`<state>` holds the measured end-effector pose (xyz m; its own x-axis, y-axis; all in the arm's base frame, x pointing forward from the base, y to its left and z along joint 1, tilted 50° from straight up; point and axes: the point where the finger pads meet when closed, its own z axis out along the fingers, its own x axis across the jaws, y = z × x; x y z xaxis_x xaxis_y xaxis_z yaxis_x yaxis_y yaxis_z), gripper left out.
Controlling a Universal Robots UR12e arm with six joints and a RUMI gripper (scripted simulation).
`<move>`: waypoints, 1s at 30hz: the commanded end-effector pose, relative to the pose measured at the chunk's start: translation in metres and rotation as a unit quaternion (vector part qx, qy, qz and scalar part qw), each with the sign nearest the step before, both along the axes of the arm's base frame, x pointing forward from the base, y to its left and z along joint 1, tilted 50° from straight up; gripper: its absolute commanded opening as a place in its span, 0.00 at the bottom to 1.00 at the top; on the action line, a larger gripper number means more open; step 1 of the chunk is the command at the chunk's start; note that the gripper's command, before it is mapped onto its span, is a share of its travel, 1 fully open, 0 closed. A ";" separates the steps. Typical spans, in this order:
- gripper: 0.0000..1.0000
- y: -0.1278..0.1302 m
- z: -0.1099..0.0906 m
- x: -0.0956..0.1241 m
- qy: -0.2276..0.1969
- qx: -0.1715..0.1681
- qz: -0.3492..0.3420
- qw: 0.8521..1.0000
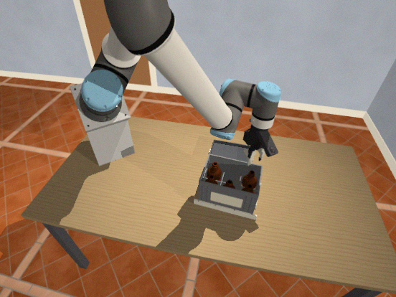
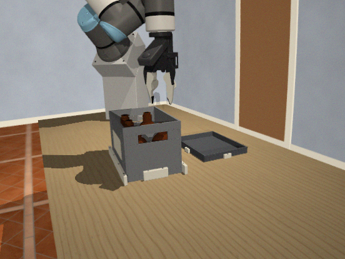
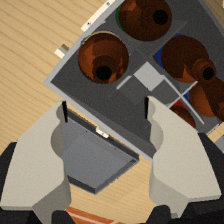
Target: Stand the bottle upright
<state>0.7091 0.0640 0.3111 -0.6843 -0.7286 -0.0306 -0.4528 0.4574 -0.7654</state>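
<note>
The grey crate point(image 1: 247, 204) point(image 2: 153, 159) point(image 3: 80, 93) holds several brown bottles. In the wrist view one bottle point(image 3: 95, 50) is near the crate's corner, another bottle point(image 3: 140, 25) is at the top and a third bottle point(image 3: 181, 55) is to the right. Which neck differs, I cannot tell. The grey tray point(image 1: 229, 150) point(image 2: 215, 143) point(image 3: 87, 155) lies beside the crate, and nothing shows on it; in the top view the crate partly hides it. My gripper point(image 1: 255, 160) point(image 2: 161, 103) point(image 3: 105, 100) is partly open and empty, above the crate's rim, with its fingertips higher than the bottle tops.
Crate walls and dividers stand around the bottles. Pale blocks point(image 2: 155, 173) sit along the crate's foot, and a pale block point(image 2: 227, 156) is on the tray's side. The robot's base pedestal point(image 1: 111, 141) stands at the table's left end. The wooden table point(image 1: 316, 209) extends right of the crate.
</note>
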 end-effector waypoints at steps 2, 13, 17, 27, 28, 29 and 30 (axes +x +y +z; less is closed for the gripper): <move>0.38 0.000 0.001 0.000 -0.001 0.000 0.000 1.000; 0.38 0.000 0.001 0.000 -0.001 0.000 0.000 1.000; 0.38 0.000 0.001 0.000 -0.001 0.000 0.000 1.000; 0.38 -0.002 -0.002 0.002 0.000 0.000 0.000 1.000; 0.38 -0.002 -0.002 0.003 0.000 0.000 0.000 1.000; 0.38 -0.002 -0.003 0.003 0.000 0.000 0.000 1.000; 0.38 -0.003 -0.003 0.004 0.000 0.000 0.000 1.000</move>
